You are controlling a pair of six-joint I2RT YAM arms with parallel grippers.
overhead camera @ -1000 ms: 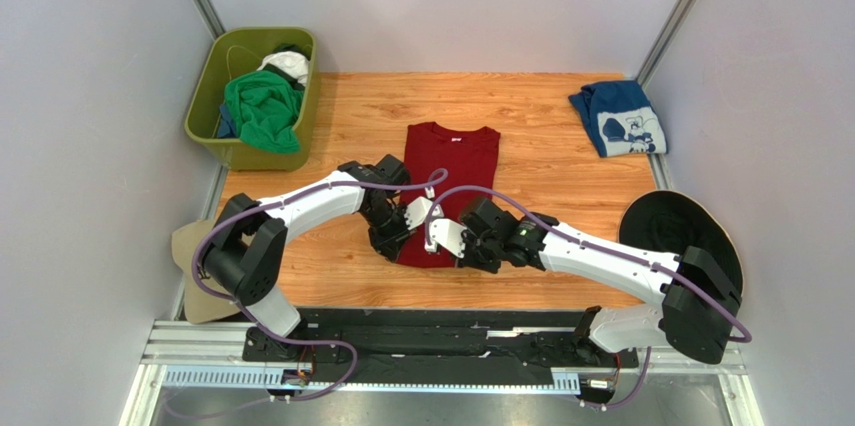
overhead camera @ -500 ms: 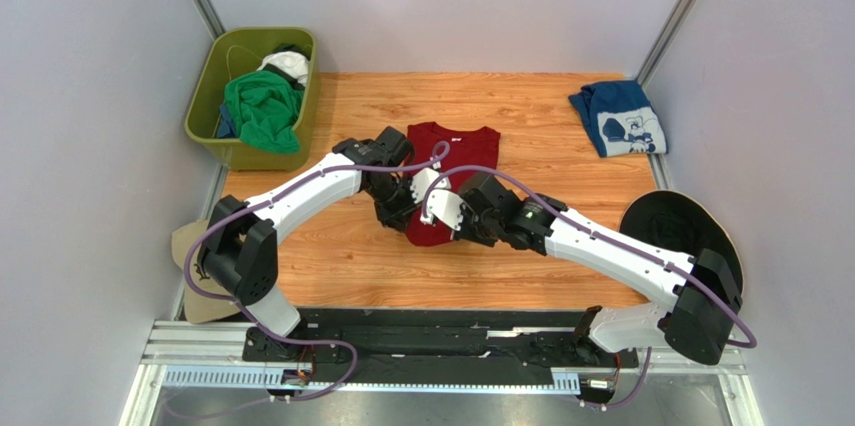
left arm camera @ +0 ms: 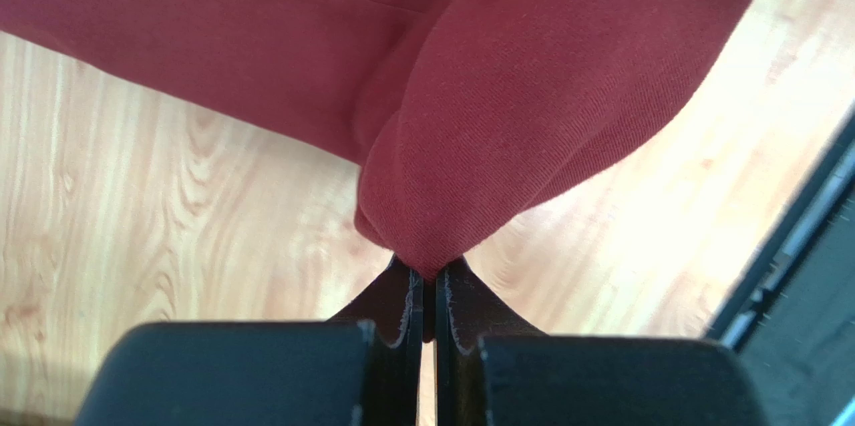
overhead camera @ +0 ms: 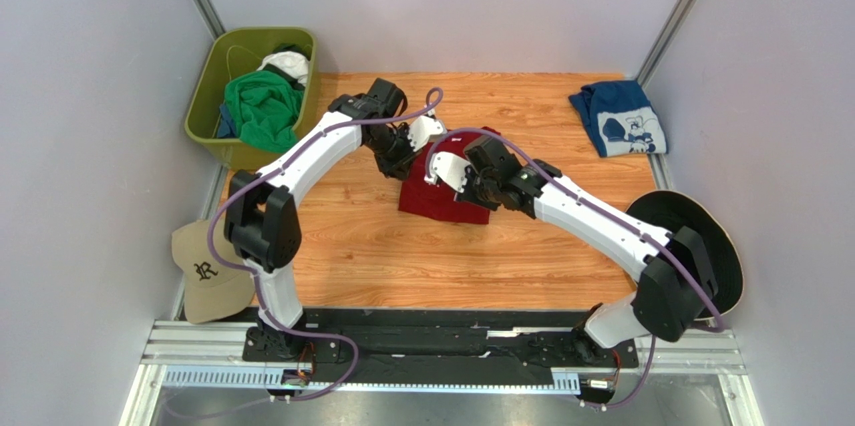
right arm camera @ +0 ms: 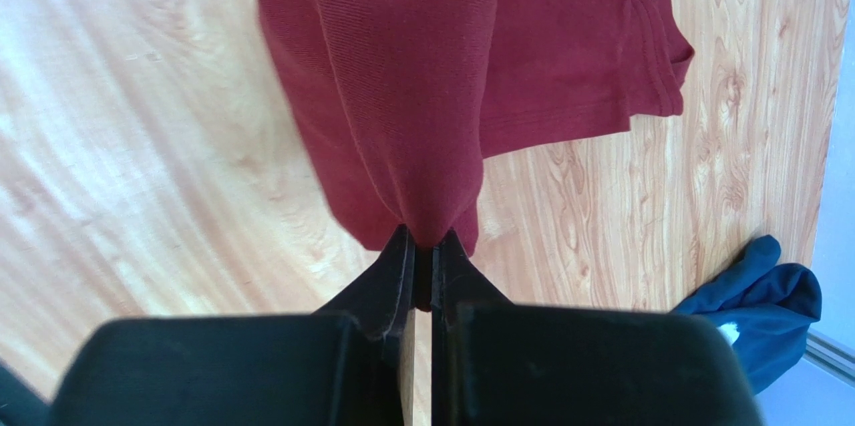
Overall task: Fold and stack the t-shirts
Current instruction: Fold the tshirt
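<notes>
since each arm's jaws are clamped on a corner of the dark red t-shirt [overhead camera: 432,204], the left jaws on its left side and the right jaws on its right, the cloth hangs doubled over mid-worktop [overhead camera: 341,236]. its long axis runs away from the robot, with the collar end flat just beyond both pinches, so the lifted edge likely goes straight forward.

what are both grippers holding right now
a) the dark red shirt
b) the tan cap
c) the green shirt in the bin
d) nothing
a: the left gripper and the right gripper are each shut on a fold of the dark red shirt.
</notes>
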